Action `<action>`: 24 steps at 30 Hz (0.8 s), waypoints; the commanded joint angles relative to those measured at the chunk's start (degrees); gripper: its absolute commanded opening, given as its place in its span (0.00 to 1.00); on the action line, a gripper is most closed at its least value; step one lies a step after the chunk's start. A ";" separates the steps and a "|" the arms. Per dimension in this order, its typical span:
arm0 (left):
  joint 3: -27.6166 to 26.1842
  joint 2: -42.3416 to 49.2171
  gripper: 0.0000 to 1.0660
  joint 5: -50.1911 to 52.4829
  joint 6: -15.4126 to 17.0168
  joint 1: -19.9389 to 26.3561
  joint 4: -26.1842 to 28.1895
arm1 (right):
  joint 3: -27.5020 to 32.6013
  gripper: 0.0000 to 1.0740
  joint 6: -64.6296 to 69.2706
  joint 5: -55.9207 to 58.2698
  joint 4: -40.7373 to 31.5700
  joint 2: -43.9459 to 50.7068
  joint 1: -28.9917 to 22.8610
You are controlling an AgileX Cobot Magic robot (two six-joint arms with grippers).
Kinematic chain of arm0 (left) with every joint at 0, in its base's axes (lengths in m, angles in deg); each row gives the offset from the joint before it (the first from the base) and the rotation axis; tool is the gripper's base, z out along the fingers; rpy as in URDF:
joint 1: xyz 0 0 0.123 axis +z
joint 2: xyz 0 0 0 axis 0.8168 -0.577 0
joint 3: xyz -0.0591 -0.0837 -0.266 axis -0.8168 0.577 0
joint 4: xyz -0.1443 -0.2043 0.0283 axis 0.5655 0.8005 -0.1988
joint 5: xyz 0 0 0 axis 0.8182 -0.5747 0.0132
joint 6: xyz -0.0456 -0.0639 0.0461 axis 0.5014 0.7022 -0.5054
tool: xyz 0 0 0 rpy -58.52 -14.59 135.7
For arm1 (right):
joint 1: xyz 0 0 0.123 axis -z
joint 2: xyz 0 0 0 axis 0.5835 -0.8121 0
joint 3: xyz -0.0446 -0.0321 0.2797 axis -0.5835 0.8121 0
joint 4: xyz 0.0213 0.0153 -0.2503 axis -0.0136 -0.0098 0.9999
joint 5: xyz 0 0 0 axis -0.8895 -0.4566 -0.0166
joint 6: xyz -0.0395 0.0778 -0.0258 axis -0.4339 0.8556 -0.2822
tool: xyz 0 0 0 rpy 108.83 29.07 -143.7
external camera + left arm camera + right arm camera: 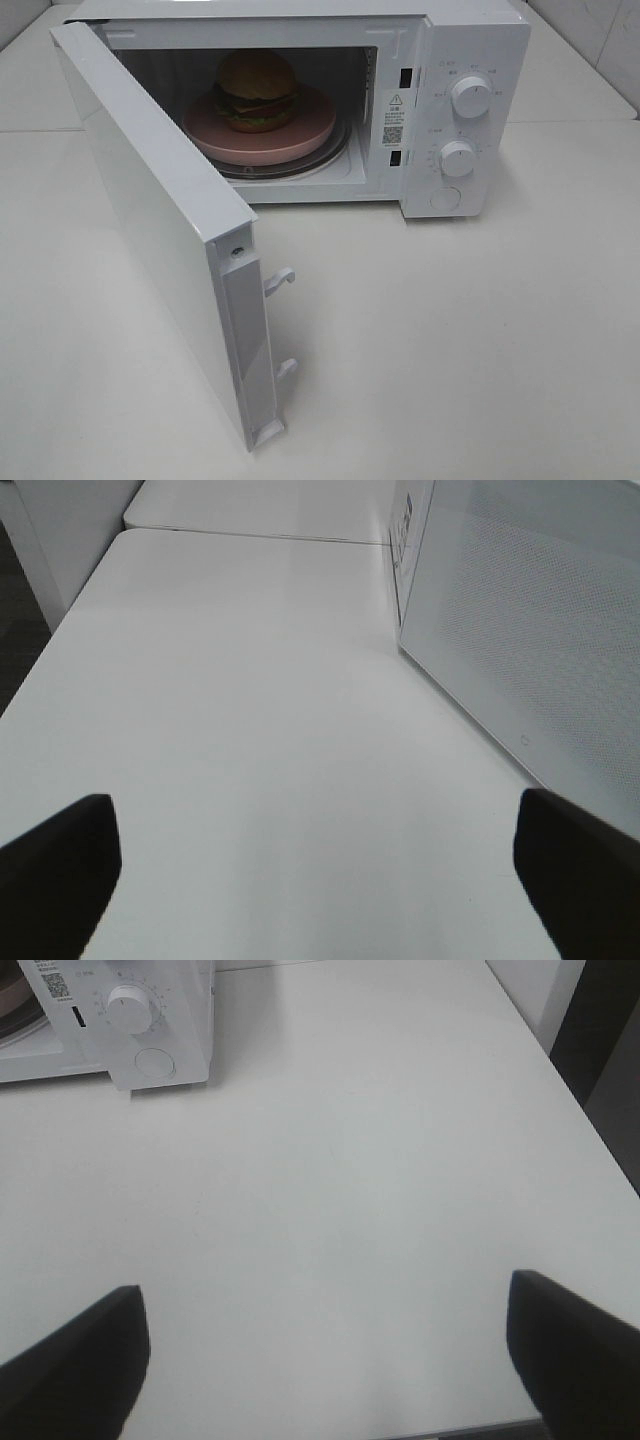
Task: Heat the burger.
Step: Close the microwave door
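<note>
Burger (257, 88) sat bun-up on pink plate (300, 140) inside microwave (470, 40), roughly mid-cavity, w/ plate resting on glass turntable (335, 152). Microwave door (150, 210) hung wide open, swung out toward the left of the high view, w/ two white latch hooks (280, 280) sticking out of its free edge. Control panel on the microwave's right side carried upper knob (471, 96), lower knob (457, 158) & round button (445, 198) beneath them. Whole unit stood on white desk (450, 340). Left tool (318, 825), per its wrist cam, was spread wide w/ nothing btwn its dark fingers (60, 875), above the desk & beside the door's outer face. Right tool (325, 1300) was also spread wide & held nothing, above the desk out in front of the microwave's panel corner, well apart from knob & button. Neither tool touched door, plate or burger.
</note>
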 commanded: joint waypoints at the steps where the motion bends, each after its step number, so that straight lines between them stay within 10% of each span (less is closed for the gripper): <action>1: 0.11 0.63 0.96 0.11 0.11 -0.06 0.17 | 0.06 0.87 -0.46 -0.46 0.11 1.26 0.34; 11: -1.78 -5.50 0.96 3.67 0.40 -0.06 -2.58 | 0.06 0.87 -0.46 -0.46 0.11 1.26 0.34; 24: -2.23 -28.36 0.94 36.73 -0.06 -0.06 -1.38 | 0.06 0.87 -0.46 -0.46 0.11 1.26 0.34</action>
